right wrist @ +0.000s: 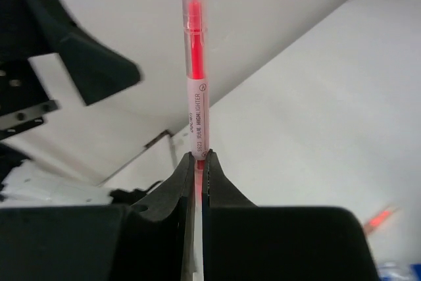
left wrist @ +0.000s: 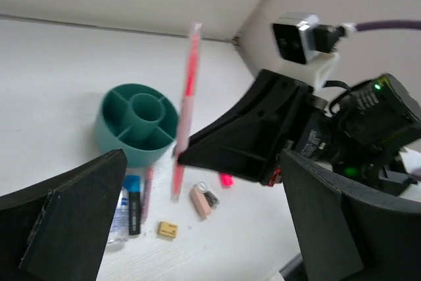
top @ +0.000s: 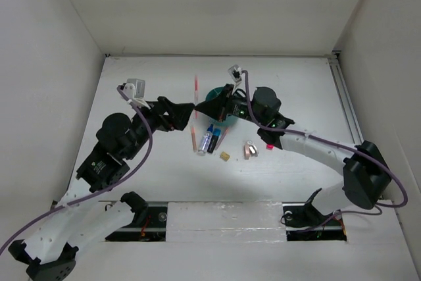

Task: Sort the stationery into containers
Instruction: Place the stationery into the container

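the right gripper (right wrist: pixel 199 162) is pinched shut on the pink highlighter (right wrist: pixel 197 90), holding it up above the table (left wrist: pixel 52 64). the left gripper (top: pixel 183 115) is wide open right beside it. farther back sits the round teal organizer (left wrist: pixel 112 139).

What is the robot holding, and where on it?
The right hand pinches the pink highlighter near its lower end; the open left hand holds nothing.
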You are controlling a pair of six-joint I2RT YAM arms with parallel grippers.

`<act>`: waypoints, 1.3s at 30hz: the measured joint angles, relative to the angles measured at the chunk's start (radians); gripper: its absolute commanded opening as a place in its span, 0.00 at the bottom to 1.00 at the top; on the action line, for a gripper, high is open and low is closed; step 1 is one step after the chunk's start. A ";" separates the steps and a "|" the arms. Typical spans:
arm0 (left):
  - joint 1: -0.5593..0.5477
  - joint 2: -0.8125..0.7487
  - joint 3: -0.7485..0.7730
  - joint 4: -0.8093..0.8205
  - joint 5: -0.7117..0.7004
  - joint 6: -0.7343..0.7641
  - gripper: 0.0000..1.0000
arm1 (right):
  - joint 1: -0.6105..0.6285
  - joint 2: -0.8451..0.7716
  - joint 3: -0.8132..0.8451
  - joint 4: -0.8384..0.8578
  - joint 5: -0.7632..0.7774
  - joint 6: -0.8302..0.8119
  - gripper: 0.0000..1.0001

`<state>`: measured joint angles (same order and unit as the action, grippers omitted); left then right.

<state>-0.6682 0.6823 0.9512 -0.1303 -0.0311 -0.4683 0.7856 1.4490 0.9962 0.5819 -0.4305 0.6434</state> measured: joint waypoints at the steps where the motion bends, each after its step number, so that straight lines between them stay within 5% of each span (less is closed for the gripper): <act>1: 0.000 -0.001 0.009 -0.018 -0.033 -0.003 1.00 | -0.019 0.005 0.000 0.000 0.007 -0.029 0.00; 8: 0.000 0.001 0.045 -0.217 -0.278 -0.014 1.00 | -0.140 0.026 0.001 0.013 0.077 -0.314 0.00; 14: 0.000 -0.021 -0.026 -0.296 -0.359 -0.009 1.00 | -0.259 0.150 0.006 0.089 -0.012 -0.434 0.00; 39: 0.000 -0.044 -0.037 -0.275 -0.278 0.050 1.00 | -0.399 0.485 0.045 0.297 -0.143 -0.307 0.00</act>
<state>-0.6682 0.6380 0.9146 -0.4057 -0.3096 -0.4187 0.3870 1.9343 1.0409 0.8787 -0.5732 0.3363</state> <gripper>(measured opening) 0.997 0.056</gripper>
